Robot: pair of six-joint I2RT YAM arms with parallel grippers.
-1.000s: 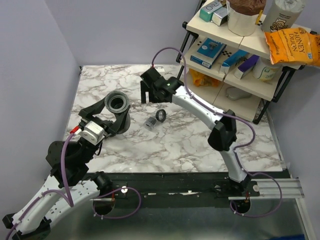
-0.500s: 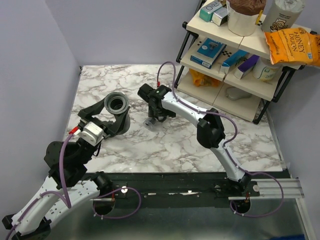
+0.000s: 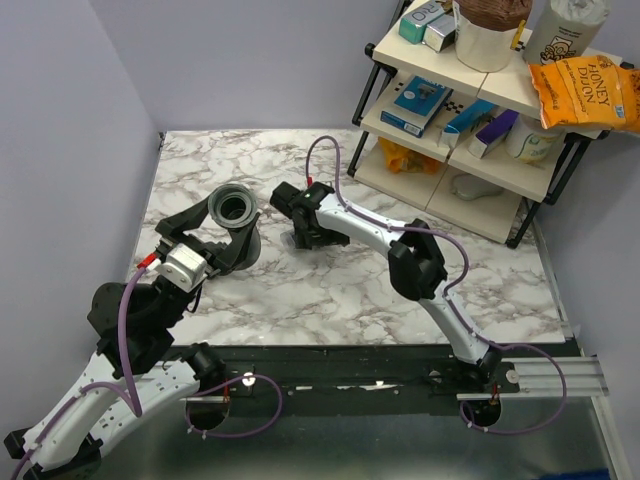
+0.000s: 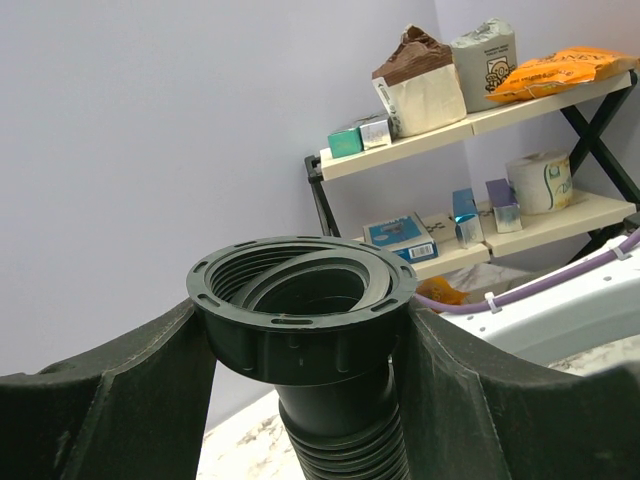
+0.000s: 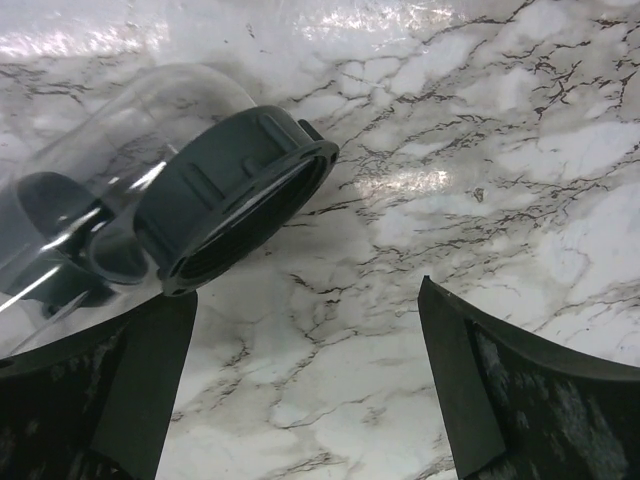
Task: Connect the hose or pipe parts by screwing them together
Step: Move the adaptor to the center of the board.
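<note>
Left gripper (image 3: pixel 236 218): clamped on the wide collar nut at the end of the black ribbed flexible plastic hose (image 4: pixel 345 440), one dark finger (image 4: pixel 100 400) pressed to each side of the nut.
Hose: raised off the white grey-veined marble tabletop (image 3: pixel 350 290) with its threaded mouth facing up and the ribbed body dropping between the fingers. It sits near the table's 9 o'clock edge.
Right gripper (image 5: pixel 305 300): jaws spread wide and holding nothing, low over the marble at table centre, at 3 o'clock of the hose mouth.
Fitting: the short black plastic fitting with a clear domed end piece (image 5: pixel 235 195) lies on its side on the marble. It is at 10 o'clock of the gap between the right fingers, just outside the left one, and apart from the hose.
Edges: the lilac side wall (image 3: pixel 60 150) runs close along the left arm at 9 o'clock. The black-framed shelf rack of boxes and packets (image 3: pixel 470 110) crowds the 2 o'clock corner.
Open room: bare marble stretches from the right gripper toward 5 o'clock, down to the near edge.
</note>
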